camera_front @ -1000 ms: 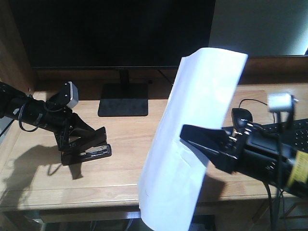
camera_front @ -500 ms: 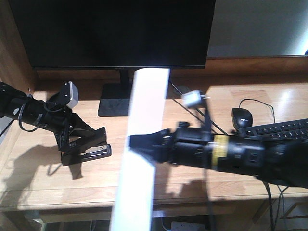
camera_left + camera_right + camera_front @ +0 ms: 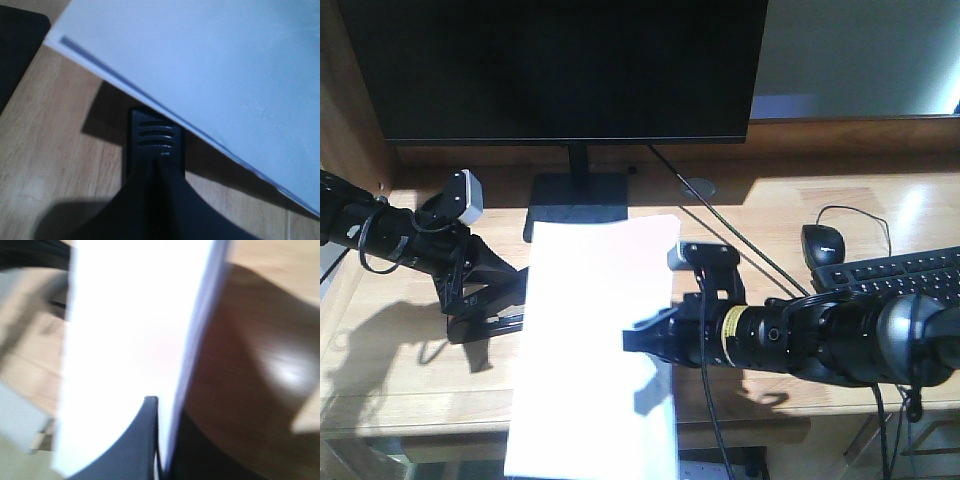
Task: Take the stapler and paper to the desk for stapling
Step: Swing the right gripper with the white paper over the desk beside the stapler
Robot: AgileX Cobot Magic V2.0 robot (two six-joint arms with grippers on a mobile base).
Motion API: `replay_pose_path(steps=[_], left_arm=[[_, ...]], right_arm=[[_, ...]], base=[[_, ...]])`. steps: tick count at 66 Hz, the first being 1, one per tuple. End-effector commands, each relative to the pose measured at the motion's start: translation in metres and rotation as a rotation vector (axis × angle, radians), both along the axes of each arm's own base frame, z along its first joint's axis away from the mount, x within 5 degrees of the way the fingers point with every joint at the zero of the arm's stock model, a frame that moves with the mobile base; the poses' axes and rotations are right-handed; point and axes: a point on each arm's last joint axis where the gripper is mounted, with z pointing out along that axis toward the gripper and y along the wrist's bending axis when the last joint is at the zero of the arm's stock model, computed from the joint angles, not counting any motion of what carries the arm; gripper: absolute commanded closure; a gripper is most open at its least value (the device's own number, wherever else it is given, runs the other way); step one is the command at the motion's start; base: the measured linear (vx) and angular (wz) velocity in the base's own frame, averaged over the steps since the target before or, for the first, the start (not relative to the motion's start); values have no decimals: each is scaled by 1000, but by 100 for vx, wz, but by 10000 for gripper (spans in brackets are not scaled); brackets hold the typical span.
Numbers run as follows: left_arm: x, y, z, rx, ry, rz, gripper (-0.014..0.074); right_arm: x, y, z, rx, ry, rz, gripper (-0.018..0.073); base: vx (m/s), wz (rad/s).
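The white paper (image 3: 592,340) hangs slanted over the desk (image 3: 770,215), pinched at its right edge by my right gripper (image 3: 648,338), which is shut on it. In the right wrist view the paper (image 3: 130,335) covers the left and middle of the frame, with its edge pinched between the two fingers. My left gripper (image 3: 500,300) is shut on the black stapler (image 3: 485,325), which rests on the desk at the left; the paper hides its right end. In the left wrist view the stapler's ribbed end (image 3: 155,137) sticks out past the closed fingers, with the paper's edge (image 3: 210,65) just above it.
A black monitor (image 3: 560,65) on its stand (image 3: 576,208) is at the back. A round cable hole (image 3: 698,186) lies behind the paper. A black mouse (image 3: 823,243) and keyboard (image 3: 910,268) are at the right. The desk's front edge is near the paper's lower end.
My right arm swung left and turned the paper from edge-on to broad face up, now overlapping the stapler's right end. The left arm and stapler have not moved.
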Motion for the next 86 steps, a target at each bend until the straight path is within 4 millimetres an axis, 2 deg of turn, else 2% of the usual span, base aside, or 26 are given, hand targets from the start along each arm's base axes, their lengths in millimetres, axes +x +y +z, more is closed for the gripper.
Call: replay_pose_path(steps=[1, 20, 28, 53, 68, 86], left_arm=[[1, -4, 33, -55, -66, 12, 603], [1, -4, 33, -55, -66, 12, 603], [1, -4, 33, -55, -66, 12, 603], [1, -4, 33, -55, -66, 12, 603], [1, -4, 33, -55, -66, 12, 603], [1, -4, 33, -55, -66, 12, 603]], right_arm=[[8, 0, 11, -8, -65, -11, 561], [13, 0, -2, 12, -20, -87, 561], [18, 2, -2, -4, -54, -62, 561], [36, 15, 21, 59, -159, -29, 561], [34, 21, 31, 154, -207, 19, 561], [31, 20, 55, 188, -260, 17, 561]], base=[[0, 0], [0, 0], [0, 0], [0, 0], [0, 0], [0, 0]])
